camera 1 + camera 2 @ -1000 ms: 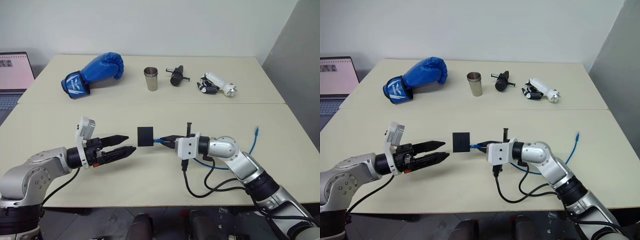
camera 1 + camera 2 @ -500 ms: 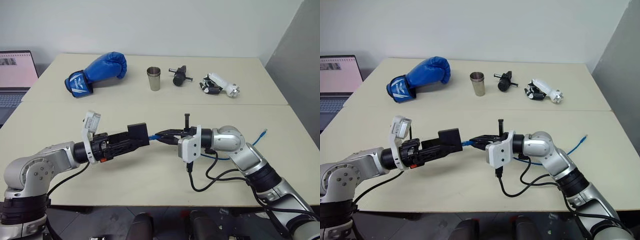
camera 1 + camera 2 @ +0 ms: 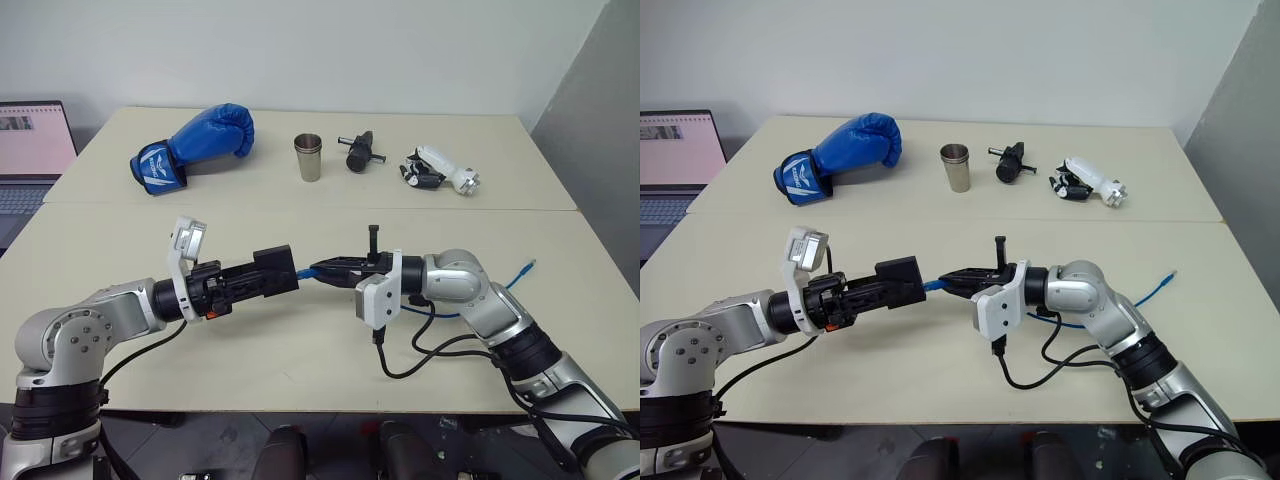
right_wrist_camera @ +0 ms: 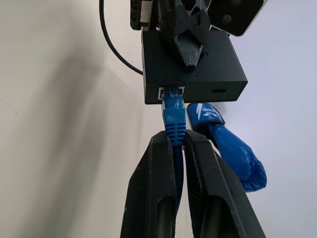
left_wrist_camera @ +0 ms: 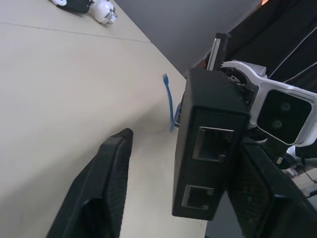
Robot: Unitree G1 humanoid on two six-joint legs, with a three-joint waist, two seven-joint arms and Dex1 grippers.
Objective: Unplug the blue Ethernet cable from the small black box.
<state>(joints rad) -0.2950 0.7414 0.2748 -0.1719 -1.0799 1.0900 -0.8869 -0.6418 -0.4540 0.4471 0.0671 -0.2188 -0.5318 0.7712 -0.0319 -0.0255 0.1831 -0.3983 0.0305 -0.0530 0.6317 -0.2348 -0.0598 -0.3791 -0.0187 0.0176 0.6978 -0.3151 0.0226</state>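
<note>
My left gripper (image 3: 262,283) reaches in level from my left side, over the near table (image 3: 300,350), with the small black box (image 3: 275,270) between its two fingers. In the left wrist view the box (image 5: 210,144) stands between the finger pads, close against one finger (image 5: 262,193), with a visible gap to the other finger (image 5: 106,183). Two empty ports on its near face look back at that camera. Whether both pads are pressing on it, I cannot tell.

My right gripper (image 3: 322,270) points toward my left one, tips almost meeting it above the table. Its fingers (image 4: 161,188) are clenched on the blue Ethernet cable (image 4: 173,121) just behind the plug boot. The plug sits in a port on the box's side (image 4: 193,69) facing my right gripper; the cable is still connected. Box and plug hang in the air between the two grippers, clear of the tabletop.

Behind my right wrist the cable trails down to the table and runs off to my right, its free end (image 3: 528,266) lying on the surface well away from both grippers.

On the far table (image 3: 520,195), well beyond both grippers: a blue boxing glove (image 3: 195,145), a metal cup (image 3: 308,157), a black cylindrical tool (image 3: 357,152) and a white-and-black device (image 3: 438,169). A laptop (image 3: 30,150) stands off to my far left.
</note>
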